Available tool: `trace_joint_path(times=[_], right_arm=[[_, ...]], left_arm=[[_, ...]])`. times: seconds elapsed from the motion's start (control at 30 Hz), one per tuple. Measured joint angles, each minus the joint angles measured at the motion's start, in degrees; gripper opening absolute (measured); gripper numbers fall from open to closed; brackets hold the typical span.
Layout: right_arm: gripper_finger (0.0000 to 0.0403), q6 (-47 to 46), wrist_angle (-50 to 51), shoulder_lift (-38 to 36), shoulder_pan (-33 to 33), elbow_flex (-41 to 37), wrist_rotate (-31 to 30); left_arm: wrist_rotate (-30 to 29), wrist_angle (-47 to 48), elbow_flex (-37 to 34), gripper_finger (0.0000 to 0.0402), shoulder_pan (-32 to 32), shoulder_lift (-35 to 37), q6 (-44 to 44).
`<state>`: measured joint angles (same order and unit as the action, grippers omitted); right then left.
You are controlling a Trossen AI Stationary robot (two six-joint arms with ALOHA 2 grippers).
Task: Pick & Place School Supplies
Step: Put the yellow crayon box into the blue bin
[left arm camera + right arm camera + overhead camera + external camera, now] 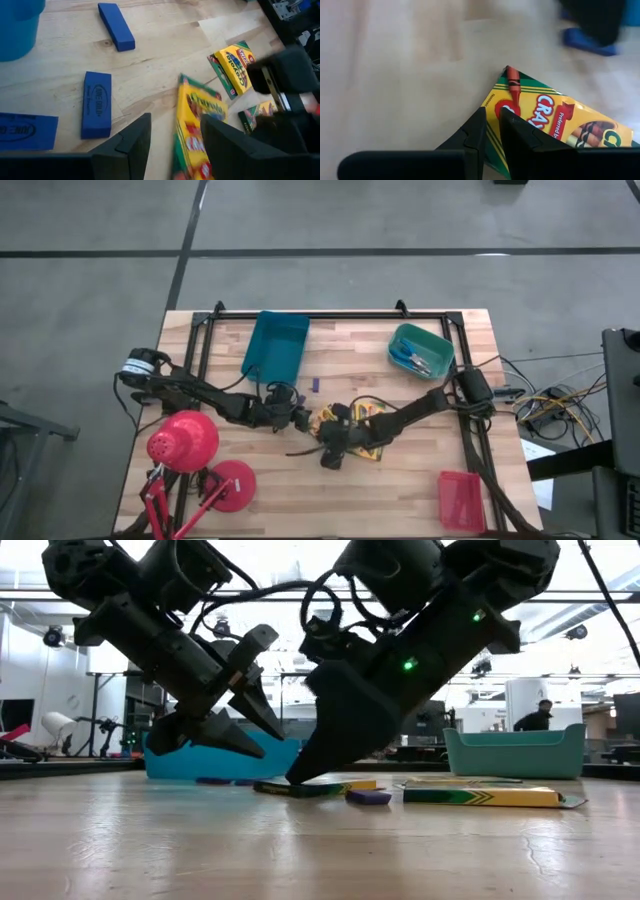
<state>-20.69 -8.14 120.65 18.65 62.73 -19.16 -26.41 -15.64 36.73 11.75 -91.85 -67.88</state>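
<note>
We hold our left gripper (300, 416) low near the bench's middle, fingers parted. Our right gripper (330, 457) angles down just beside it, fingers nearly together

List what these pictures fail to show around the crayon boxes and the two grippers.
- High view: the crayon boxes lie largely under the right gripper; their count is unclear.
- Right wrist view: the crayon box runs off the picture's edge; whether the fingers pinch its corner is unclear.
- Left wrist view: the right arm covers a third box.
- Teal tray: contents too small.
</note>
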Motion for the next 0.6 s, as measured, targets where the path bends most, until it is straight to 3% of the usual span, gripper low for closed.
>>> trace_joint_path(times=[0.2,0.43,0.6], right_arm=[[0.0052,0.5,-0.2,-0.1,0.4,0.1,5.2],[0.0052,6.3,1.0,-1.2,3.0,1.9,-6.3],[0.0052,8.1,4.5,-1.9,3.6,3.0,-8.5]], left_arm=[[0.0,0.0,0.0,0.0177,0.0,0.0,0.1],[0.0,0.0,0.0,0.0177,0.0,0.0,0.5],[0.0,0.0,0.0,0.0177,0.0,0.0,0.6]])
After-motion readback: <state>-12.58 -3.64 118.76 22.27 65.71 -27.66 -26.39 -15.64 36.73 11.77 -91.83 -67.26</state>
